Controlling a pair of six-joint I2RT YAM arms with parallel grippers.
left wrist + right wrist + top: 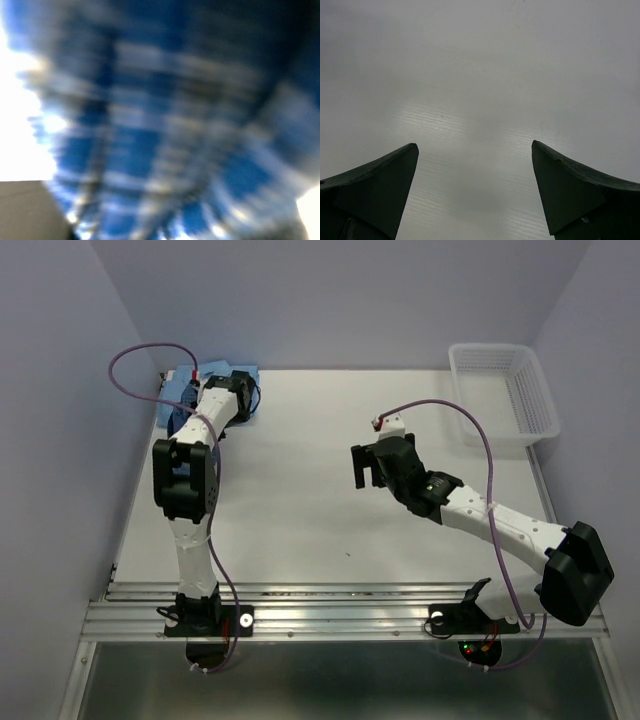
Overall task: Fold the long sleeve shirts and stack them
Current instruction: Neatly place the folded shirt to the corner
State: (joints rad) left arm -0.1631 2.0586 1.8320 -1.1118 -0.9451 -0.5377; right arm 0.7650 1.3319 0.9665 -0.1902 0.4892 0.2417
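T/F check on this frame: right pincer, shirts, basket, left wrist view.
1. The right pincer is open over bare table. True.
2. The shirts lie in the basket. False: they sit at the far left corner and the basket is at the far right.
3. Blurred checked shirt fills the left wrist view. True.
4. The right pincer holds a shirt. False: nothing is between its fingers.

A robotics lab test cell: bare pale walls [340,300] box in a white table [300,520]; two cabled robot arms [185,490] are bolted to an aluminium rail [340,615] at its edge
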